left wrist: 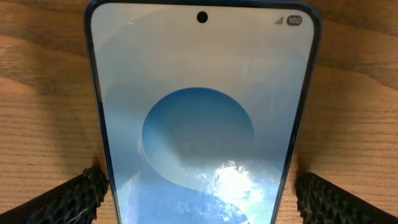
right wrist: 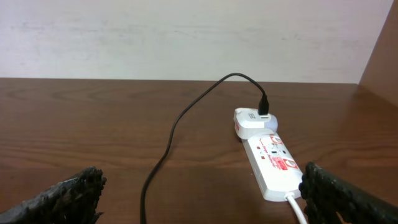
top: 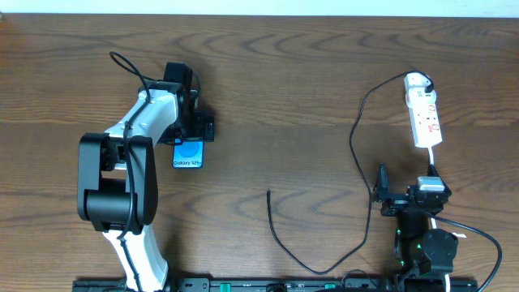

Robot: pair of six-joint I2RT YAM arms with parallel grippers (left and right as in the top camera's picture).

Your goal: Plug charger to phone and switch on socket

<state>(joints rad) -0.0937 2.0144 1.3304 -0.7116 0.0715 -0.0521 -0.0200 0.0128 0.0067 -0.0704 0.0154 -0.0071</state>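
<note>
Blue phone [top: 187, 154] (white lettering), white socket [top: 425, 122] with red marks, thin black charger [top: 352, 142], brown wood-grain table [top: 284, 81].

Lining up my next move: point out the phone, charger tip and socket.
phone [top: 187, 154]: overhead view, blue screen.
charger [top: 269, 193]: overhead view, free plug tip.
socket [top: 425, 115]: overhead view, white body.

One phone [top: 187, 154], one socket [top: 425, 118] and one charger [top: 353, 150] lie on one table [top: 284, 97]. Two arms stand there: left arm [top: 142, 122] at nine o'clock, right arm [top: 426, 243] at four.
</note>
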